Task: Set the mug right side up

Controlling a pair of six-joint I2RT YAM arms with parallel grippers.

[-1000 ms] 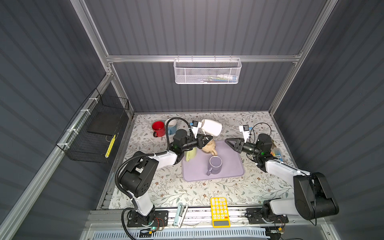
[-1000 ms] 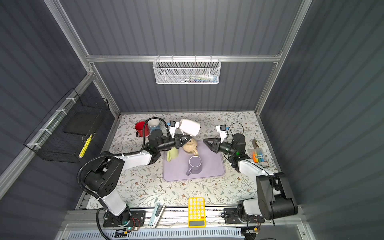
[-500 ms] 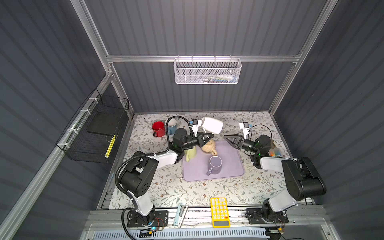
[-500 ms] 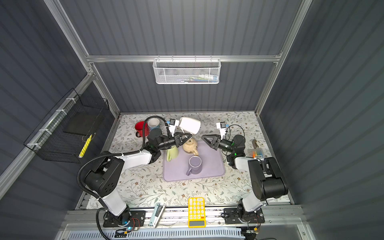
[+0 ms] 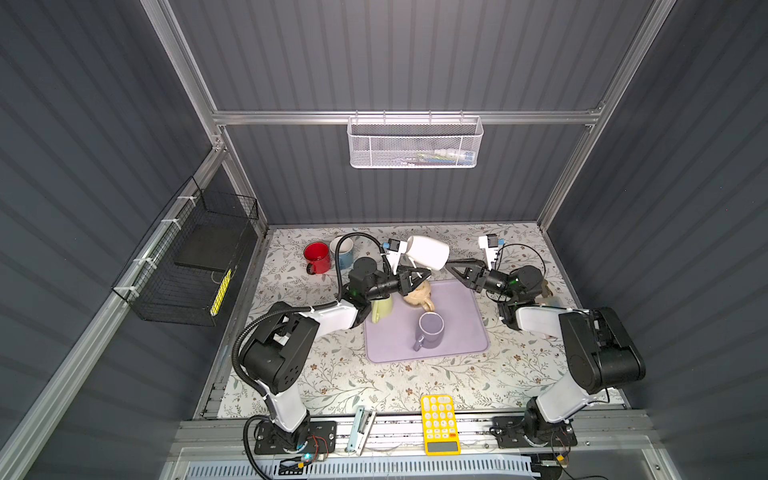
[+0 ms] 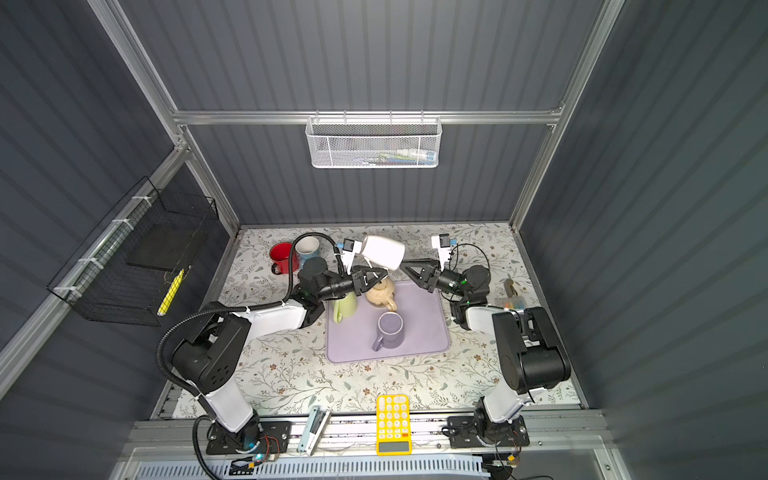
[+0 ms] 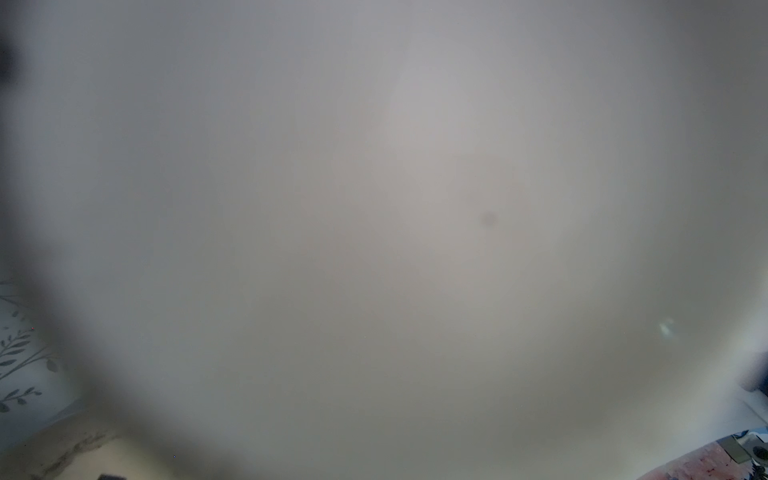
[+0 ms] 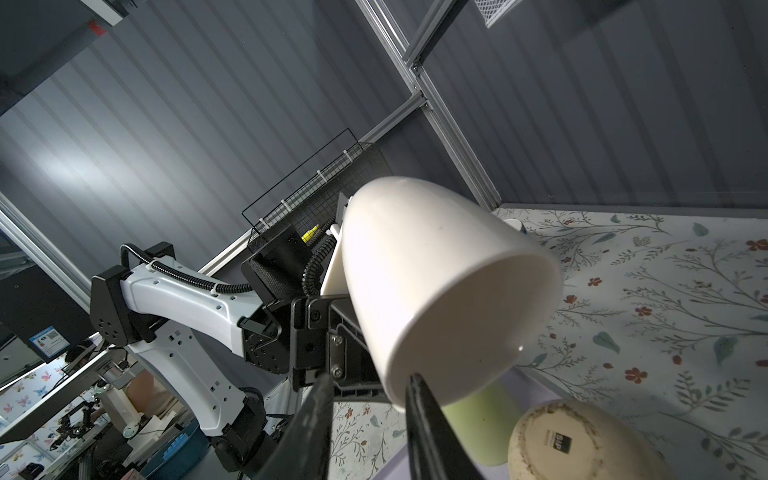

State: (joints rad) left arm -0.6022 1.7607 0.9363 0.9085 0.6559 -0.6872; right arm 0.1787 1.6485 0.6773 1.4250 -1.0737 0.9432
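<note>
My left gripper (image 5: 417,276) is clamped on the white mug (image 5: 428,250) — held tilted above the counter (image 5: 299,374) (mouth towards my other arm) — while my right gripper (image 5: 451,265) stands parted at its rim.

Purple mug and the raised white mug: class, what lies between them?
The beige mug lies between the purple mug and the white mug; both top views show it.

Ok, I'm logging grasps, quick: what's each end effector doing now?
Left end effector: closed on the white mug.
Right end effector: open, empty, at the mug's rim.
</note>
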